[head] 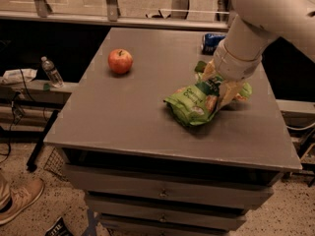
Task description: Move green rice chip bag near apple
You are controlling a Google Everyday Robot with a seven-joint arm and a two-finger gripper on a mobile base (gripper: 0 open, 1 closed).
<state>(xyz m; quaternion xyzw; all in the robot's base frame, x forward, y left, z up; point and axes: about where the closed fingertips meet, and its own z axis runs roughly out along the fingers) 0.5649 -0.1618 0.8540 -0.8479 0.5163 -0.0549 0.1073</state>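
Note:
The green rice chip bag (192, 104) lies crumpled on the right half of the grey table (123, 127). My gripper (219, 85) comes down from the upper right onto the bag's right end. One cream finger is behind the bag and one in front, closed on the foil. The apple (120, 61), red with yellowish patches, stands on the table's far left, well apart from the bag.
A small blue soda can (212, 42) lies at the table's far right edge, just behind my arm. A water bottle (50, 72) stands on a low shelf left of the table. Drawers sit under the tabletop. A shoe (17, 200) is at the bottom left.

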